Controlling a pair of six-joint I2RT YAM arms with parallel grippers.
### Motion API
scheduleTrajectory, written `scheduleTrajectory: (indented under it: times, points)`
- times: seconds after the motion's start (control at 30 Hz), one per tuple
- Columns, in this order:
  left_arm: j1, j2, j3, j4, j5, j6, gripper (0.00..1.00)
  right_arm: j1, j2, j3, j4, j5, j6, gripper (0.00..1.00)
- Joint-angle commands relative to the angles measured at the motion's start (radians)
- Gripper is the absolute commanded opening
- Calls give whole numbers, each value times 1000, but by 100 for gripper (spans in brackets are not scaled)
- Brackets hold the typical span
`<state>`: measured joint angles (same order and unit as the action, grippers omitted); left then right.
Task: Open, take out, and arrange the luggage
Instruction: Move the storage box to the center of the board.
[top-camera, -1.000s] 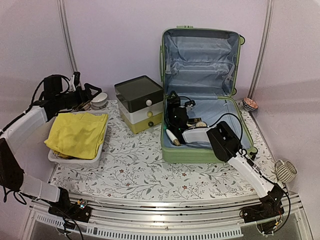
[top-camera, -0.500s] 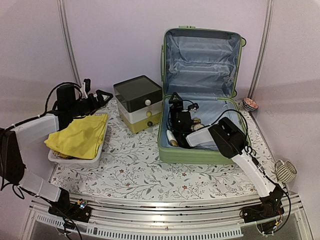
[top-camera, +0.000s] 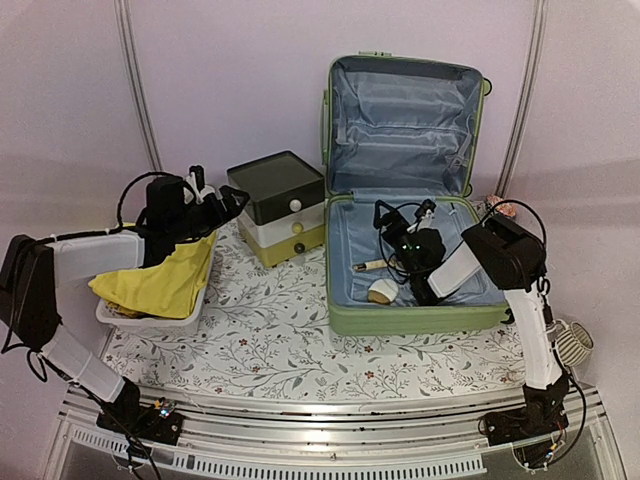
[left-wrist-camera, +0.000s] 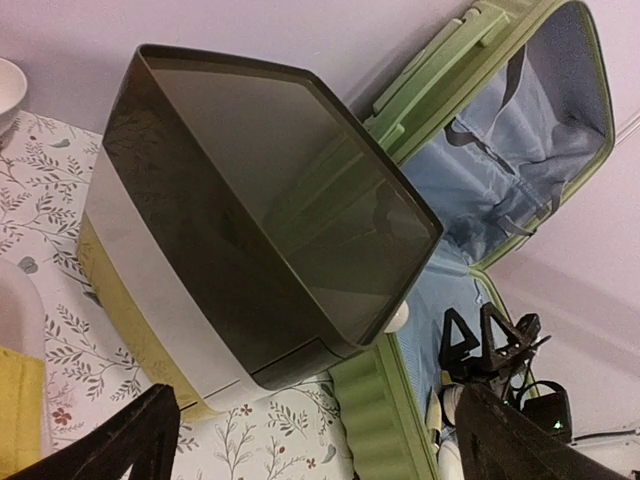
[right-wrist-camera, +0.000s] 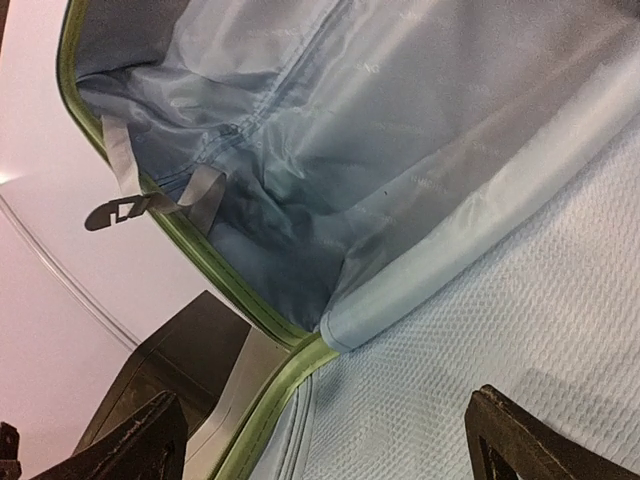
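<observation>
Floral-print table, plain lilac walls behind. My left arm loops out wide and comes back over the yellow cloth in the white basket. The left gripper points at the drawer box. My right arm folds at the elbow and reaches leftward into the luggage. That sits back-right, long axis running left to right, base flat, lid upright against the wall. The right gripper hangs over the lining. Both sets of jaws are spread wide, gripping nothing.
</observation>
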<state>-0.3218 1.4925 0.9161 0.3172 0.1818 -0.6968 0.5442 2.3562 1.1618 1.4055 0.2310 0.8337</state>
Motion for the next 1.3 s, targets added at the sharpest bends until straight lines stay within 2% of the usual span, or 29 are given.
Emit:
scheduleTrajectory:
  times: [0.0,0.13,0.27,0.63,0.87,1.27]
  points:
    - [-49,-8,4,27,-137,-15,98,-19,-110,4,-20,-216,-211,99]
    - [-74,-7,21,0,-199,-27,98,-31,-126,84,-126,-320,-279,99]
    - [-91,10,48,-8,-208,-28,98,-35,-131,82,-118,-375,-286,99]
    - [-103,41,114,5,-300,90,98,-35,-249,-104,-67,-419,-221,99]
    - [-60,96,172,-10,-259,142,98,-36,-265,-127,-83,-462,-184,99]
    - [-1,128,160,26,-162,122,98,-22,-299,-137,-117,-463,-182,99]
